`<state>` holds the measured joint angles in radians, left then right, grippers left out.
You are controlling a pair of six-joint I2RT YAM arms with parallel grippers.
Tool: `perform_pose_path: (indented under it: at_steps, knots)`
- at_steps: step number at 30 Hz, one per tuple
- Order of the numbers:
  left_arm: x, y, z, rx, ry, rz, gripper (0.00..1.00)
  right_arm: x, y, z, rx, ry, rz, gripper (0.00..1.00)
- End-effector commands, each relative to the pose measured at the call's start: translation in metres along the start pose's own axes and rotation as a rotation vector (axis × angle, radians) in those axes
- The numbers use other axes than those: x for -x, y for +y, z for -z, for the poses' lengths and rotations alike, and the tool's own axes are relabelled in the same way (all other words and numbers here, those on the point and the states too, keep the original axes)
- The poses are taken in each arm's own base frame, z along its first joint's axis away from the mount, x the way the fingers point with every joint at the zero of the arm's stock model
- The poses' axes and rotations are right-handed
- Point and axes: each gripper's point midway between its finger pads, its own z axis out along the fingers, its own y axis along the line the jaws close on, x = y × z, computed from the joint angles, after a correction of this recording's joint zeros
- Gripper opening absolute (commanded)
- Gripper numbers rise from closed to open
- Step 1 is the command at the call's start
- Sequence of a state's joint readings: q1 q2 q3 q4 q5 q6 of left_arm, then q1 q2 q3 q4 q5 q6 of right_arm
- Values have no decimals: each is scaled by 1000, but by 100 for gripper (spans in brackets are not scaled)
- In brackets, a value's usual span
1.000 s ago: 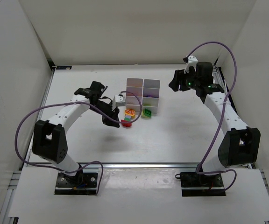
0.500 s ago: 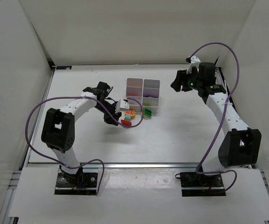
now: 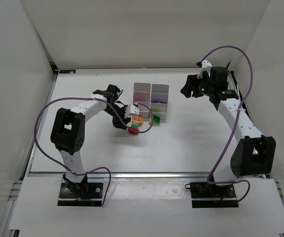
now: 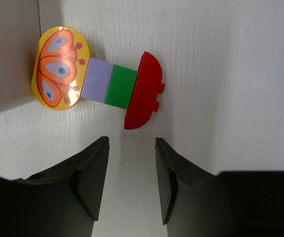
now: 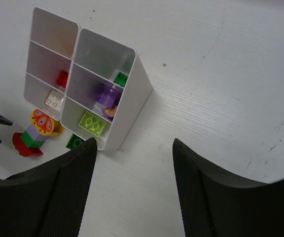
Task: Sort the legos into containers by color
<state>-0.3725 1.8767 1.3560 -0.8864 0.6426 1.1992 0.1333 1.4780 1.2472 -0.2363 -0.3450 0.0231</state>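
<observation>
The containers (image 3: 152,100) stand mid-table as a white two-by-three grid and also show in the right wrist view (image 5: 132,91). Their cells hold a red lego (image 5: 61,79), a white brick (image 5: 53,100), a green one (image 5: 121,78), a purple one (image 5: 107,94) and a lime one (image 5: 92,123). A joined stack lies just in front of them: yellow butterfly oval (image 4: 58,67), pale purple brick (image 4: 97,80), green brick (image 4: 121,87), red curved piece (image 4: 144,90). A loose green lego (image 3: 156,119) lies beside it. My left gripper (image 4: 131,142) is open and empty, just short of the red piece. My right gripper (image 5: 133,144) is open and empty, above the table to the right of the containers.
White walls close in the table on the left, back and right. A container corner (image 4: 9,59) sits close to the stack's yellow end. Purple cables loop from both arms. Bare table lies in front of the stack and right of the containers.
My left arm has swung its elbow rightward and the gripper has edged toward the stack. The stack and containers have stayed put. The right arm has barely moved.
</observation>
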Motion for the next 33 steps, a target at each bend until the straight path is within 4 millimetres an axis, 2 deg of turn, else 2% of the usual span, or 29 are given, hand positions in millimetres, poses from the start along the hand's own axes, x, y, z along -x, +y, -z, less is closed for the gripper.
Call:
perform_pose_path:
  at_steps: [1, 20, 33]
  knots:
    - [13, 10, 2, 18, -20, -69, 53, 17, -1, 2, 11, -46, 10, 67]
    - [25, -3, -24, -56, -25, -120, 53, 12, -12, 2, -7, -36, -28, 68]
    - [19, -14, -33, -90, -8, -81, 51, 3, -18, 7, -17, -24, -54, 68]
